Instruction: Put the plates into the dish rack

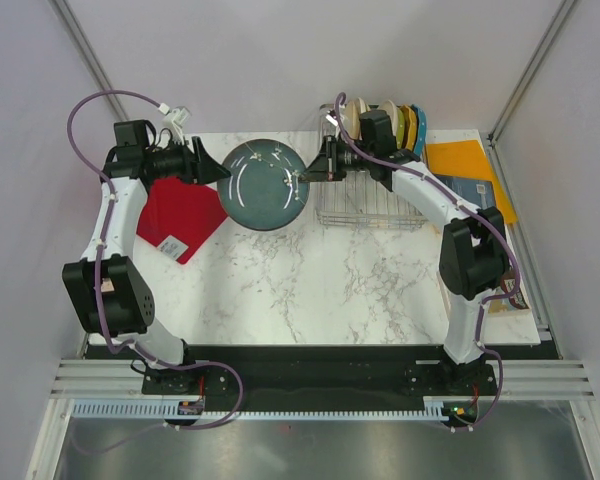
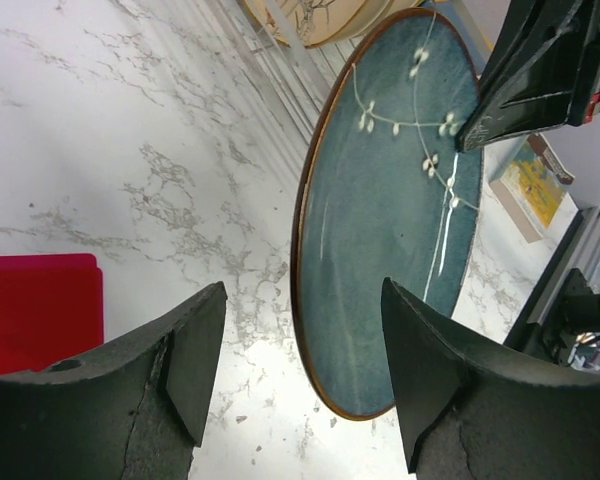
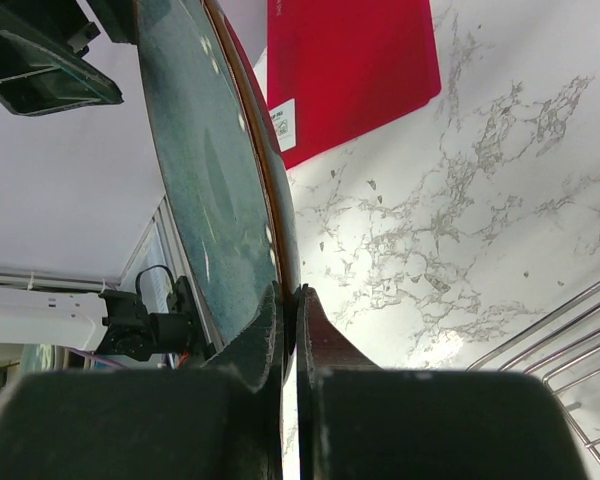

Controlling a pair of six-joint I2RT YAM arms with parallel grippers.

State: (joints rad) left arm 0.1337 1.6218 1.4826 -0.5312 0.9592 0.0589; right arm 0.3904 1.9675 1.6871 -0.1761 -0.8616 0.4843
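A dark teal plate [image 1: 266, 185] [image 2: 390, 230] [image 3: 205, 180] with a brown rim is held tilted above the marble, left of the dish rack [image 1: 370, 205] [image 3: 570, 350]. My right gripper [image 1: 302, 175] [image 3: 288, 295] is shut on its right rim. At the plate's left rim my left gripper [image 1: 220, 170] [image 2: 302, 300] stands open, with the rim between its fingers and no contact showing. Cream plates [image 1: 352, 112] [image 2: 320, 15] and a yellow and blue one [image 1: 415, 125] stand upright at the back of the rack.
A red mat [image 1: 180, 215] [image 2: 35, 310] [image 3: 350, 70] lies at the left under my left arm. An orange folder [image 1: 465, 165] and a book [image 1: 480, 190] [image 2: 535, 185] lie right of the rack. The rack's front slots hold nothing.
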